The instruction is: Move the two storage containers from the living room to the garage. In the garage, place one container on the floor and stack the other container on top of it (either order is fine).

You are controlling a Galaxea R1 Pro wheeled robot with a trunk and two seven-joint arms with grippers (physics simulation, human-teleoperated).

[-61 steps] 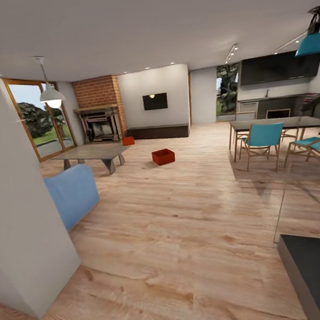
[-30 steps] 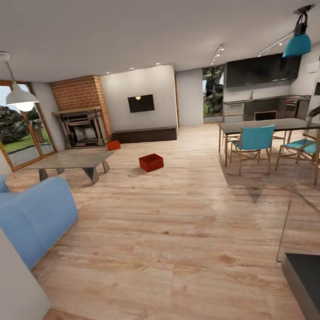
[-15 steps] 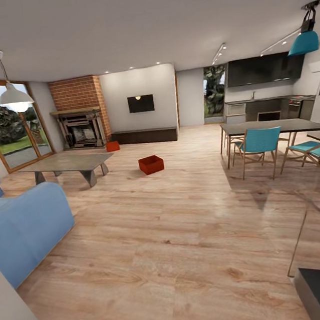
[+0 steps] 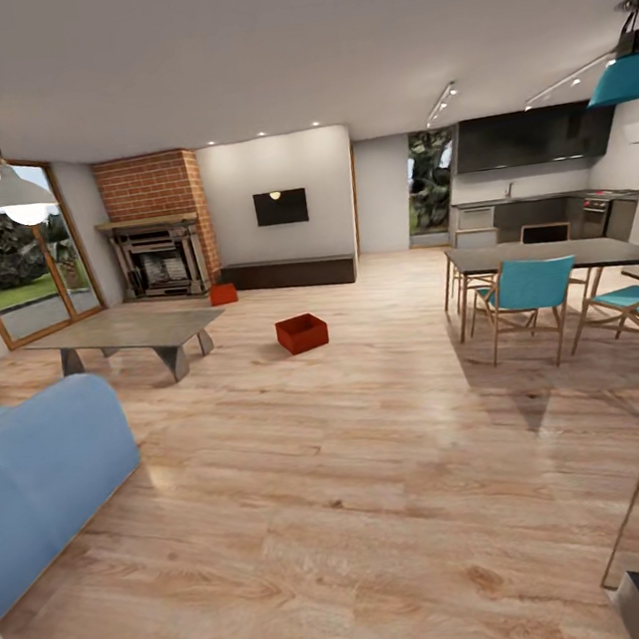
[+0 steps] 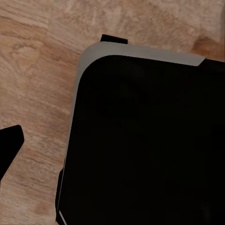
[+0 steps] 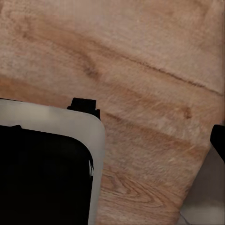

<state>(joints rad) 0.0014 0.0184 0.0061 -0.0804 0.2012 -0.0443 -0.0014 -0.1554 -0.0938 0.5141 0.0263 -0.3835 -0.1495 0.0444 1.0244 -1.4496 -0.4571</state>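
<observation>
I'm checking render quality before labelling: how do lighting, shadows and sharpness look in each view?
Head view: evenly bright, the two storage containers and sharp, soft shadows under the dining table, mild sheen on the wood floor, straight edges stretched toward the corners. Left and right wrist views: wood grain soft and blurred, with a dark panel showing no surface detail.

An open-plan home interior is shown, with living room, dining area and kitchen joined on one light wood-plank floor (image 4: 360, 475). Domestic use is indicated by a red-brick fireplace (image 4: 159, 235), a wall screen (image 4: 280, 207) above a long low bench (image 4: 291, 272), a coffee table (image 4: 129, 331) and a blue sofa (image 4: 38, 478). A dining table (image 4: 553, 253) with teal chairs (image 4: 526, 292) and dark kitchen cabinets (image 4: 527, 137) are seen at the right.
</observation>
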